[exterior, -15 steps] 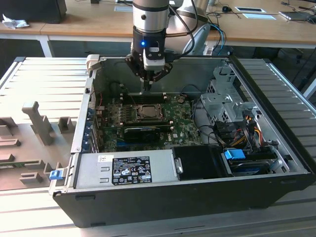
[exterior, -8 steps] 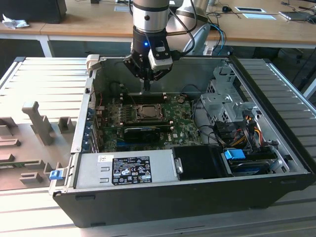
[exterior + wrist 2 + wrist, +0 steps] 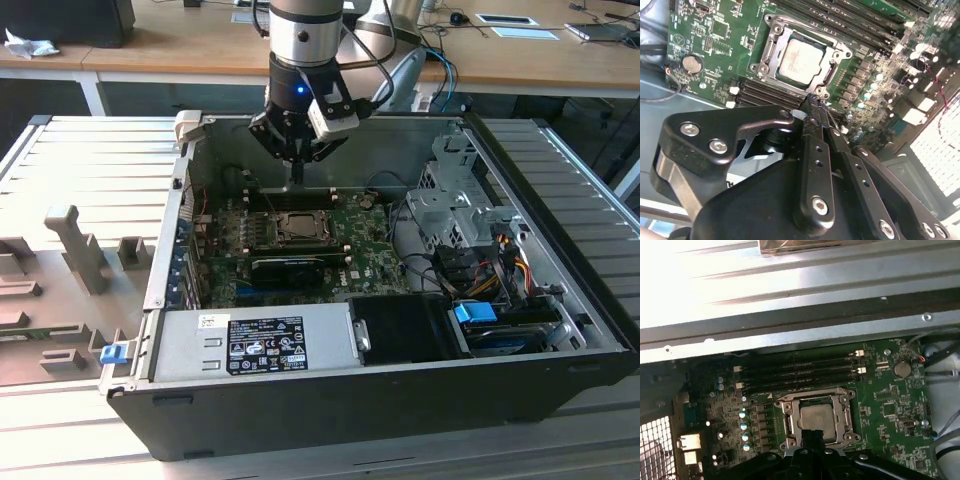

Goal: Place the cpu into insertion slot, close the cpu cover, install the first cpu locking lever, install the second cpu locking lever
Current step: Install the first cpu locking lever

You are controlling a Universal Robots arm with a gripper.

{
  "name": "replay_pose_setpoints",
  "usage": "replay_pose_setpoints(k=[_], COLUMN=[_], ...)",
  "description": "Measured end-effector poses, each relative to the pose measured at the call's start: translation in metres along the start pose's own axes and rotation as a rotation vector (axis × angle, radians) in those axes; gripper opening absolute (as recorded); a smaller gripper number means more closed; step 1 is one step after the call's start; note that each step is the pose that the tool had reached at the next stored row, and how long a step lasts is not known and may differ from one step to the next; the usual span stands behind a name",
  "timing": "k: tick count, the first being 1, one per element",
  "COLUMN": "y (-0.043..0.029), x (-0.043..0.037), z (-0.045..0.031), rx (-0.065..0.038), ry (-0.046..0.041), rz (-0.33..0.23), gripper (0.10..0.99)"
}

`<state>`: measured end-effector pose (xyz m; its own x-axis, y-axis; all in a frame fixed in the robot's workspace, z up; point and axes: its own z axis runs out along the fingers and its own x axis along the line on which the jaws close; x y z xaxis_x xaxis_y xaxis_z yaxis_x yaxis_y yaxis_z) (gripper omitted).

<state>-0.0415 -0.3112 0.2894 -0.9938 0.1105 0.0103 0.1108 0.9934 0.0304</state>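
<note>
Exterior view: gripper point(image 3: 297, 181) hung inside the open computer case point(image 3: 400, 395), fingers together with nothing in them, close above one edge of the insertion slot point(image 3: 274, 231) on the green motherboard point(image 3: 370, 250). The case sat on a ribbed grey metal table point(image 3: 80, 160), with wooden desks point(image 3: 180, 45) beyond the arm. Second wrist view: fingertips point(image 3: 815, 100) were pressed shut at the slot's corner, the cpu point(image 3: 800, 61) sat seated just ahead of them, and the cpu cover point(image 3: 812, 39) looked down around it. Placing done, cover likely closed; couldn't tell if the levers were latched. First wrist view: the cpu was just ahead of the gripper, memory sticks point(image 3: 800, 371) beyond.
</note>
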Motion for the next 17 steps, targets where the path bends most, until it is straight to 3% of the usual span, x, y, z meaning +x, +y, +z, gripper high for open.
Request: replay_pose_setpoints(k=[13,17], y=[0.0,-0.0009], x=[0.0002,0.0078], z=[0.0,0.0011], rx=[0.002,0.002], ry=[0.0054,0.0038], rz=[-0.175,-0.189], gripper=[0.106,0.106])
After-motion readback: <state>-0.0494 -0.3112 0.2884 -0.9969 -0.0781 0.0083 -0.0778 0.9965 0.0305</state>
